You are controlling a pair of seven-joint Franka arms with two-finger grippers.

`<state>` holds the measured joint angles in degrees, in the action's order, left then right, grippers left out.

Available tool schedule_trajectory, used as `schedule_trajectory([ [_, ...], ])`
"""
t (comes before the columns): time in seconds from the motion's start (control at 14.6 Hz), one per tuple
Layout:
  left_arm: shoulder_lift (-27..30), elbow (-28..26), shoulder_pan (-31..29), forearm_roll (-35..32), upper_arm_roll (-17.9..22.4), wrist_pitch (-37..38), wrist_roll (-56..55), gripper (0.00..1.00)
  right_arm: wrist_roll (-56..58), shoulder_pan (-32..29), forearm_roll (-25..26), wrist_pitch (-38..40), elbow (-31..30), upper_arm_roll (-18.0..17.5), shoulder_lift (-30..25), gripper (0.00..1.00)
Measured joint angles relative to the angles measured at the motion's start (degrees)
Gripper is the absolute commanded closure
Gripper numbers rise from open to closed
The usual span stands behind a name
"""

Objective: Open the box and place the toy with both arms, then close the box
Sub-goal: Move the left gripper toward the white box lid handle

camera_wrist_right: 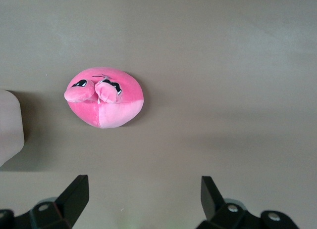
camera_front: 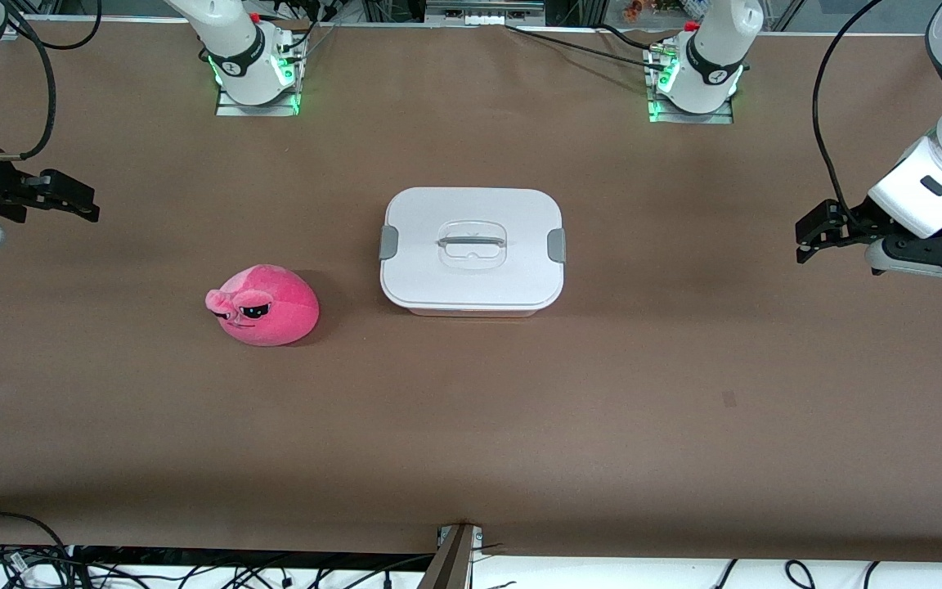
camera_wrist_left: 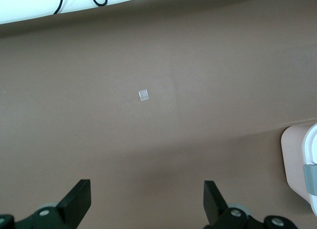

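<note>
The box point(camera_front: 472, 249) stands shut at the table's middle, its white lid on a pale pink tub with a grey clip at each end. Its corner shows in the left wrist view point(camera_wrist_left: 299, 164) and the right wrist view point(camera_wrist_right: 10, 125). The pink plush toy point(camera_front: 265, 305) lies on the table beside the box, toward the right arm's end; it also shows in the right wrist view point(camera_wrist_right: 105, 98). My left gripper point(camera_front: 814, 237) hangs open and empty over bare table at the left arm's end. My right gripper point(camera_front: 70, 200) hangs open and empty over bare table at the right arm's end.
The brown table point(camera_front: 602, 393) stretches wide around the box and toy. A small pale mark point(camera_wrist_left: 143, 95) lies on the table under the left gripper's view. Arm bases point(camera_front: 254, 74) point(camera_front: 696, 82) stand at the table's edge farthest from the front camera. Cables point(camera_front: 29, 564) lie along the nearest edge.
</note>
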<state>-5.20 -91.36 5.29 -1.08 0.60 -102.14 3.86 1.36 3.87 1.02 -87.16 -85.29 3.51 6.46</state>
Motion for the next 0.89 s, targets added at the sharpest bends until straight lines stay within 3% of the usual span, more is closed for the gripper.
schedule_trajectory([
  [0.55,-0.1,0.0,0.0,0.0,-0.4,0.3,0.0,0.00,0.0,0.0,0.0,0.0,0.0,-0.1,0.0,0.00],
  [0.89,-1.4,0.0,0.2,0.0,-1.6,7.3,0.0,0.00,0.0,0.0,0.0,0.0,0.0,-0.1,0.0,0.00],
])
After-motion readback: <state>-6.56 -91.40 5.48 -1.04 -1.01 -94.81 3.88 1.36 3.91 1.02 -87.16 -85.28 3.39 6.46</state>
